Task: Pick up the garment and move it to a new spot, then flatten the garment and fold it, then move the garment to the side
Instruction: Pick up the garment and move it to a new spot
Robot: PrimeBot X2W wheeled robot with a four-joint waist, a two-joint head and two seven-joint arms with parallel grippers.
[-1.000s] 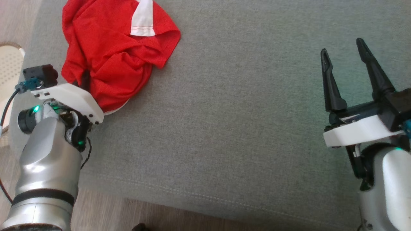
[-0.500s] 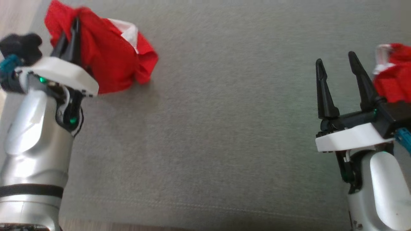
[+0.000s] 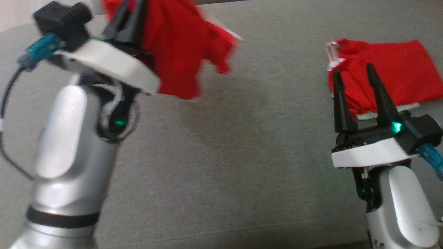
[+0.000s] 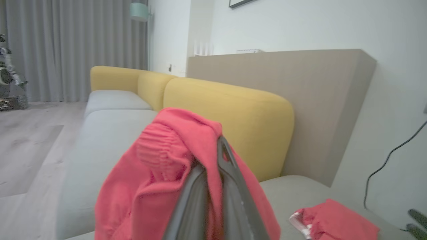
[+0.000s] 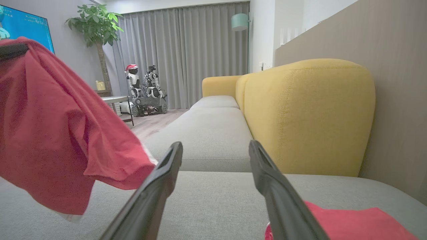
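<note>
- Garment: your red cloth hangs in a bunch from the left gripper at the upper left of the head view. It is lifted above the grey sofa seat, and its outline is blurred there.
- Your left gripper has its two dark fingers pressed together on a fold of the garment. In the left wrist view the cloth drapes over both fingers and falls down either side of them, with a gathered, ribbed patch just left of the fingertips.
- From the right wrist view you see the garment hanging at the left with its loose hem above the seat. A sliver of white shows at its lowest edge.
- Your right gripper sits at the lower right of the head view. Its fingers are spread wide and point away from the robot, with grey seat and red cloth showing between them.
- A second red cloth lies flat on the seat just beyond the right gripper, with white trim at its left corner and along its near edge. In the head view the fingertips overlap it, but you cannot tell whether they touch it.
- The garment and the second red cloth are well apart, with bare grey seat between them.
- A yellow backrest runs along the seat's far side.
- Across the room in the right wrist view you can see a grey curtain, a potted plant and another robot standing on the wooden floor.
</note>
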